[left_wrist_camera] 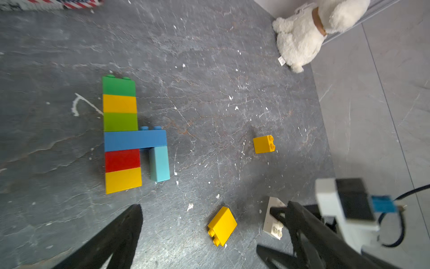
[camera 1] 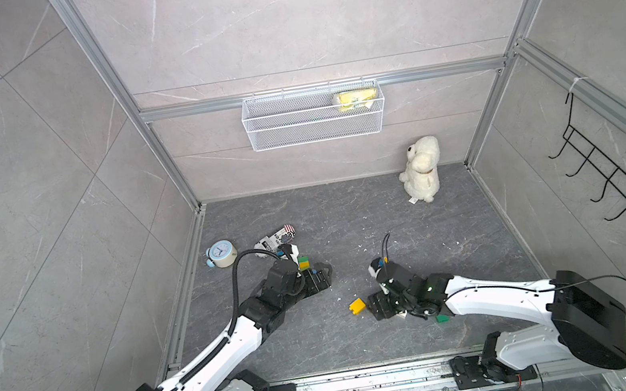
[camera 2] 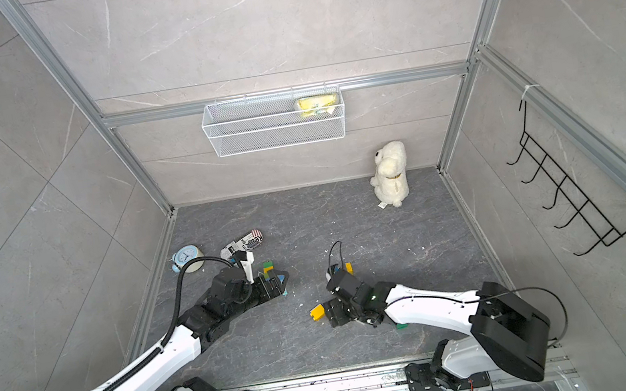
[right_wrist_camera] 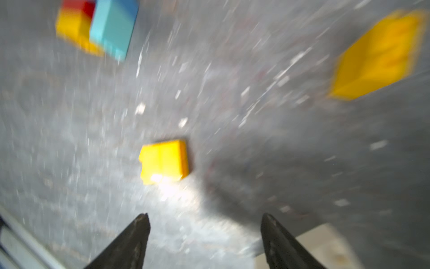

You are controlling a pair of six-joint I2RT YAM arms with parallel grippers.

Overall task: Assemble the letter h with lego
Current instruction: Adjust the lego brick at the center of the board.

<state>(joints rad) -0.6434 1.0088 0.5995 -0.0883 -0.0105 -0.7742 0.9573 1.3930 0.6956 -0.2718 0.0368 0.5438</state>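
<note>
Lego was spread over the floor. The left gripper was seen with jaws wide and empty, the right gripper with jaws parted and empty. An h-like build was laid flat before the left gripper. A yellow brick was seen just before the right gripper, a white brick beside that gripper.

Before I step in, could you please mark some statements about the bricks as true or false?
The blue brick adjoins both the red brick and the light blue brick. True.
The red brick touches the green brick. False: others lie between them.
The right arm's jaws grip the nearby yellow brick. False: they stand open; that brick lies ahead.
A white brick lies by the right arm's jaws. True.
</note>
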